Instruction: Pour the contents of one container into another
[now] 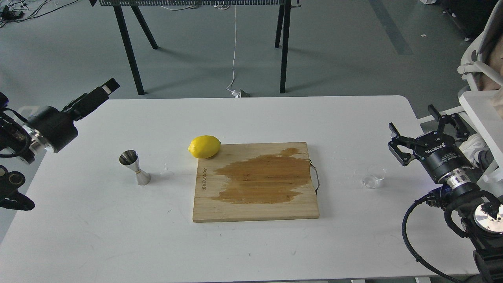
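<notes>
The clear glass cup [373, 177] stands on the white table [251, 251] at the right, just beyond the cutting board's handle. The steel jigger [134, 167] stands upright at the left. My right gripper [412, 118] is open and empty, a short way to the right of the cup and behind it, hovering apart from it. My left gripper [100, 91] hangs over the table's back left corner, well behind and to the left of the jigger. It is turned side-on, so its fingers overlap and hide the gap between them.
A wooden cutting board [255, 182] with a wide wet stain lies in the middle, with a lemon [204, 146] at its back left corner. A white chair [477, 67] and a second white tabletop [481, 114] crowd the right edge. Black table legs stand behind.
</notes>
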Controlling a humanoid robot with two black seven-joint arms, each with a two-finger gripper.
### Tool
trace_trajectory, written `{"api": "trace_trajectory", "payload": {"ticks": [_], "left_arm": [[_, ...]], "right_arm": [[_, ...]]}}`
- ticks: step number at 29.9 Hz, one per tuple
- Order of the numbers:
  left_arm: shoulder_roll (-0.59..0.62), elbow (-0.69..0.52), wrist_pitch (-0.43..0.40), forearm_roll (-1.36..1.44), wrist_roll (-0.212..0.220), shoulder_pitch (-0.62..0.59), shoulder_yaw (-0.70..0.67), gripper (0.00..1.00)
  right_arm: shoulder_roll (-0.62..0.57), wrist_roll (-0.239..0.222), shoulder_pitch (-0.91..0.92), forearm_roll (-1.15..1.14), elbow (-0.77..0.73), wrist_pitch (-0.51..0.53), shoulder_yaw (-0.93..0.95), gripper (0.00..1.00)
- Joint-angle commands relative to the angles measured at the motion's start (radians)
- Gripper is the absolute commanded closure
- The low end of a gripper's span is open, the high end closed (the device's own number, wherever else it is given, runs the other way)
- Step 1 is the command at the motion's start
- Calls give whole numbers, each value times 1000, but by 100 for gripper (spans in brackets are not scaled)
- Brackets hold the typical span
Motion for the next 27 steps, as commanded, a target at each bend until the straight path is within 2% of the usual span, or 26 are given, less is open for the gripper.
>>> {"api": "trace_trajectory", "payload": {"ticks": [1, 9, 16, 27], "left_arm": [[-1, -19, 74, 2, 0, 81, -7, 0], [-57, -26, 215, 5, 0, 142, 5, 0], [-148, 87, 343, 180, 0, 150, 4, 1], [-165, 176, 344, 324, 0, 199, 5, 1]], "right_arm": [[0, 0, 0, 0, -1, 0, -3, 1], [0, 0, -1, 0, -5, 0, -2, 1], [0, 0, -9, 0, -7, 0, -3, 1], [0, 0, -15, 0, -6, 0, -3, 1]]}}
